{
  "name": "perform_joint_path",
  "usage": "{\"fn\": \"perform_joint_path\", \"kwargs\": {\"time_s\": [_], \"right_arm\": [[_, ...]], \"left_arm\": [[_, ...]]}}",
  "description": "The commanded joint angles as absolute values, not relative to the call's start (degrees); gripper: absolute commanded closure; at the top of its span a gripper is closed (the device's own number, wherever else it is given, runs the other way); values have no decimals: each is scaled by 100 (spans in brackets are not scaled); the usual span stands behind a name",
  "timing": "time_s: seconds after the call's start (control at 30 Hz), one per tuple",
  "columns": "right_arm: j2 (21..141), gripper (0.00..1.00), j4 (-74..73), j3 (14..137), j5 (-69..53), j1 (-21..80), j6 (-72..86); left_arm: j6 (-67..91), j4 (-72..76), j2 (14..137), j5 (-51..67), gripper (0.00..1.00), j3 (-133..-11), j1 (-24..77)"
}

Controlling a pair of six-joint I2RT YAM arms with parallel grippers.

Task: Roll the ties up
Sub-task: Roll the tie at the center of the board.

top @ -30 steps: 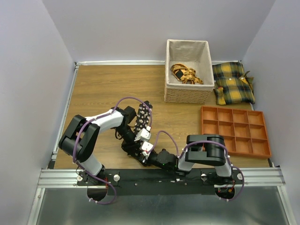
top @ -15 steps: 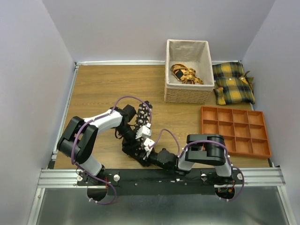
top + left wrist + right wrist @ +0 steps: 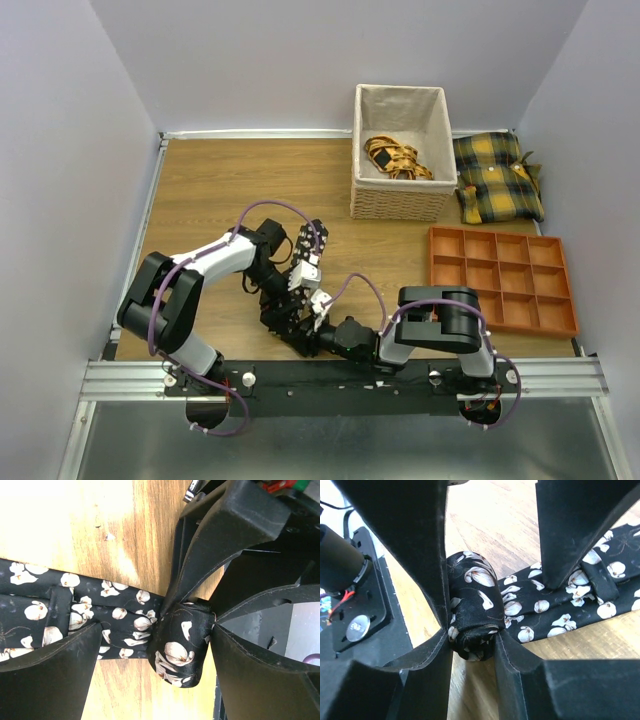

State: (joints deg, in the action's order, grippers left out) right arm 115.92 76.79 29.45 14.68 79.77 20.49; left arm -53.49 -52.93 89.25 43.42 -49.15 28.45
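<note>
Plenty of open worktop (image 3: 210, 190) lies far-left from above; basket (image 3: 400, 205) and tray (image 3: 500, 285) edge the right. Left wrist: left end effector (image 3: 155, 672) gapes wide, straddling the tie (image 3: 180, 650) roll. Right wrist: right end effector (image 3: 472, 647) clamps that roll, strip lying flat beyond.

You're looking at a wood-grain tabletop (image 3: 210, 190) boxed in by plain pale lilac panels: back wall (image 3: 330, 60), left wall (image 3: 60, 180), right wall (image 3: 600, 120). An aluminium rail (image 3: 130, 378) runs along the near edge, with a grey metal sheet (image 3: 330, 445) below it. The light's soft and even.
</note>
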Motion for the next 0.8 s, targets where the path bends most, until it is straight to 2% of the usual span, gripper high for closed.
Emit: {"fn": "perform_joint_path", "kwargs": {"time_s": [0.0, 0.4, 0.77], "right_arm": [[11689, 88, 7313, 2962, 1345, 7928, 2900], [11628, 89, 6592, 3032, 1222, 7901, 3603], [11839, 92, 6565, 2795, 941, 7603, 5183]], "left_arm": [[-5836, -5326, 8763, 4298, 1, -4966, 2839], [-7225, -6820, 8780, 4764, 1, -5466, 2259], [-6012, -5696, 7858, 4360, 1, -5089, 2109]]}}
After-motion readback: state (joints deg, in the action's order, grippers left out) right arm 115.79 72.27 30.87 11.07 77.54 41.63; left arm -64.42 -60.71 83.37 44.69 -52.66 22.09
